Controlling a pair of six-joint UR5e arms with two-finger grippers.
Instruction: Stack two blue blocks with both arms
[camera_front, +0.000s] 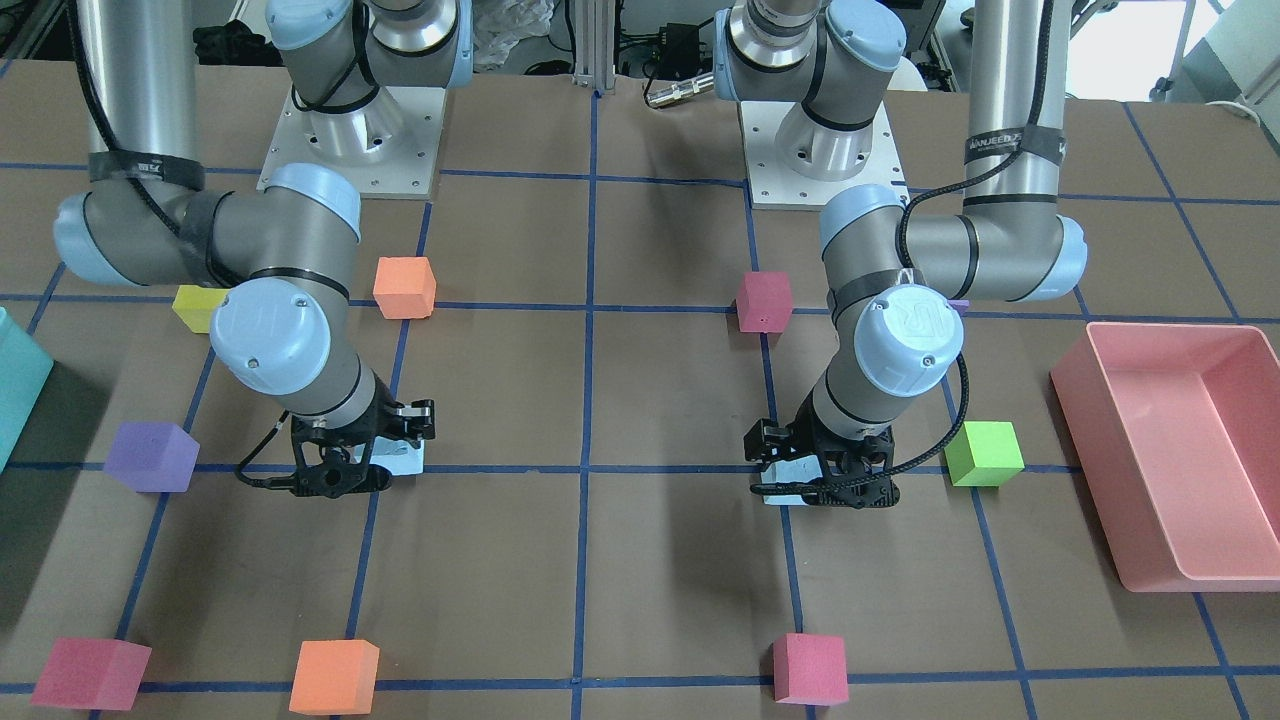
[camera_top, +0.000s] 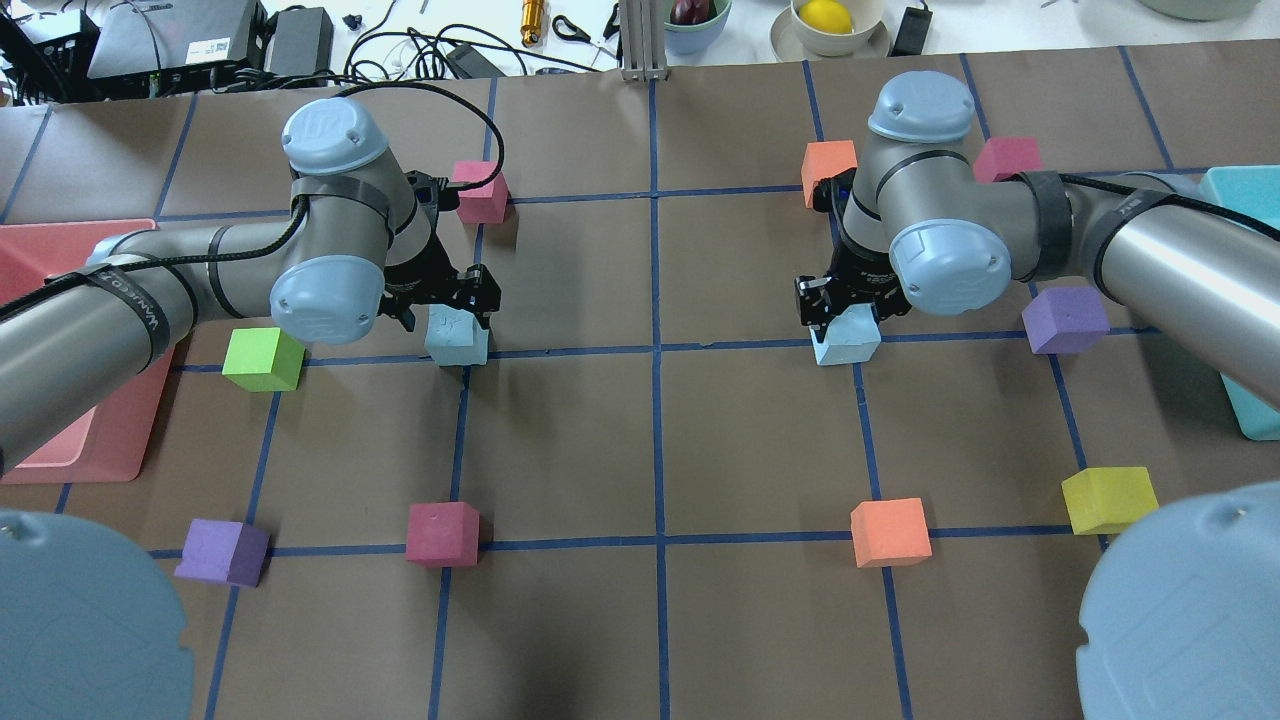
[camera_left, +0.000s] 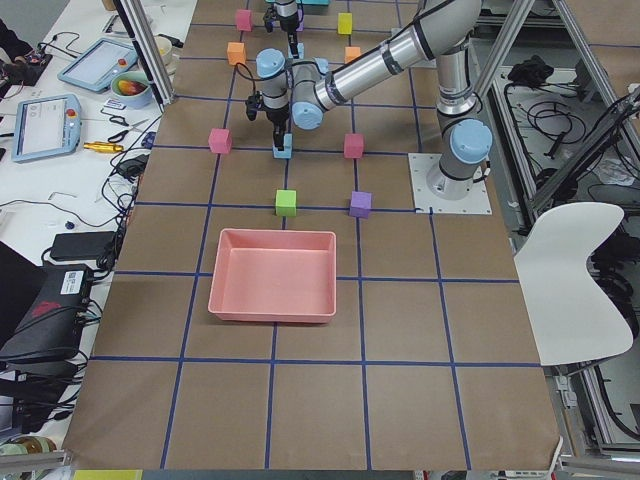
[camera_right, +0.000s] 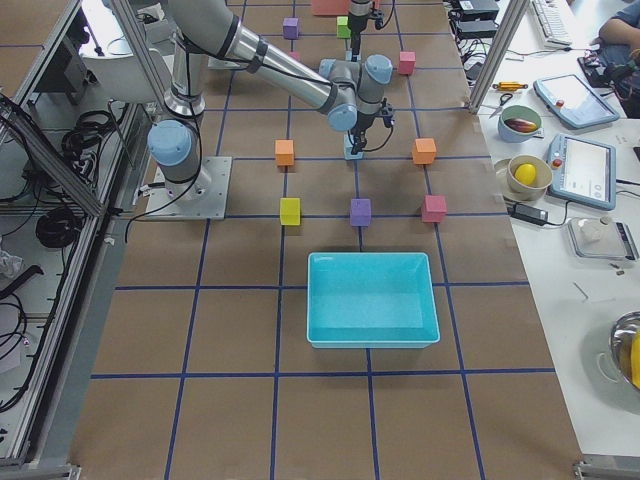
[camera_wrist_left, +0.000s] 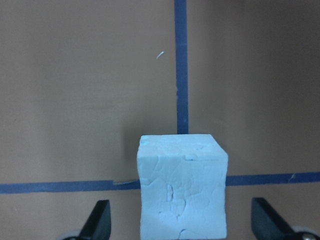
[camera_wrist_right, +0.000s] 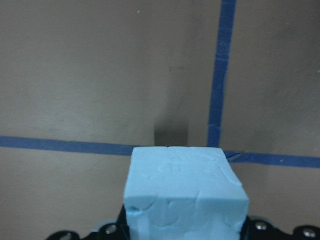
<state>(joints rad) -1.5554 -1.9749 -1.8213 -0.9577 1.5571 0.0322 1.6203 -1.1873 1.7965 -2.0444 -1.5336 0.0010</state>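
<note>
Left blue block (camera_wrist_left: 182, 187): pale sky-blue foam cube, front face creased and dented, edges a little rounded. It sits upright on the brown tabletop (camera_wrist_left: 75, 100) at a crossing of blue tape lines (camera_wrist_left: 180, 65); the cross line runs behind it on both sides. Left gripper (camera_wrist_left: 181, 215): jaws spread wide. The block stands between the two black fingers (camera_wrist_left: 99, 222), centred, with bare tabletop showing on each side, so there is no contact. Right blue block (camera_wrist_right: 185, 190): same colour and size, top face pitted, with shallow chips along the front upper edge. It fills the lower middle of the right wrist view, with a tape crossing just beyond its far right corner. Right gripper (camera_top: 842, 312): jaws drawn in and pinching this block by two opposite sides. Only slivers of black show against its lower left and right edges, and the fingertips are hidden by the foam. In the overhead view the cube pokes out below the gripper, slightly skewed to the tape grid; I cannot tell if its underside touches the tabletop. The two blocks lie well apart along the same tape line, one under each arm. A green cube (camera_top: 262, 358) lies near the left block, and a purple cube (camera_top: 1065, 320) near the right one.
</note>
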